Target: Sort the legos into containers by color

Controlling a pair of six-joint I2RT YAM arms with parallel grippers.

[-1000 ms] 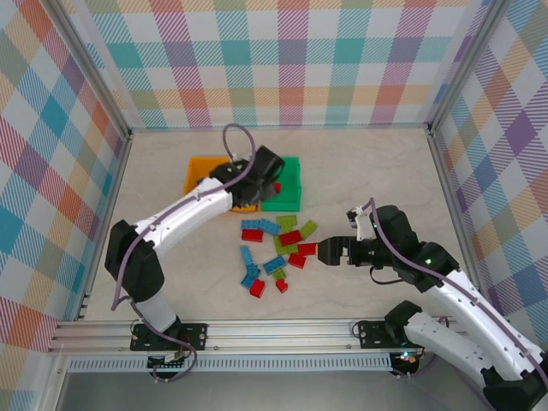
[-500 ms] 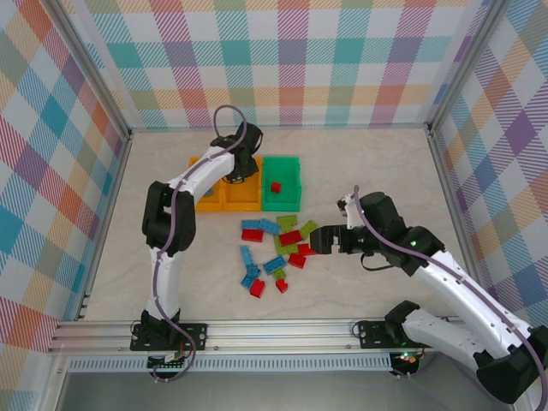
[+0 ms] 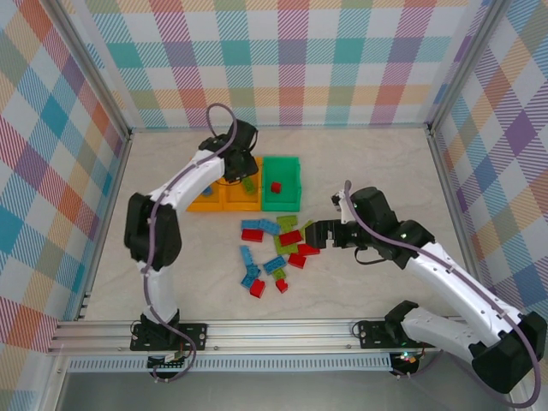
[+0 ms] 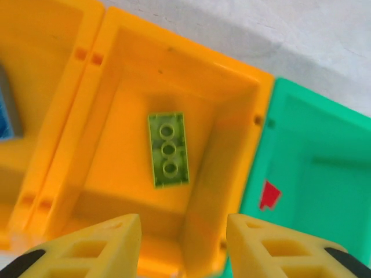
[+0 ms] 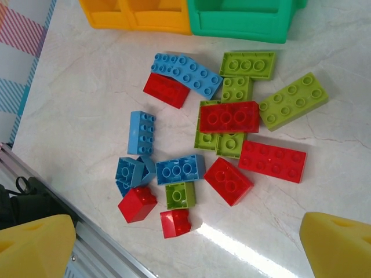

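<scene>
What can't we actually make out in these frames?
Left orange bin: left wrist view, contents cut off by the frame edge; a blue sliver shows.
Red piece in the green bin: left wrist view, blurred, shape unclear.
Lime brick: right wrist view, partly under a red brick; length unknown.

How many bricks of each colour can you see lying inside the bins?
Blue brick: 1, in the left orange bin
Lime green brick: 1, in the middle orange bin
Red brick: 1, in the green bin
Total: 3
</scene>
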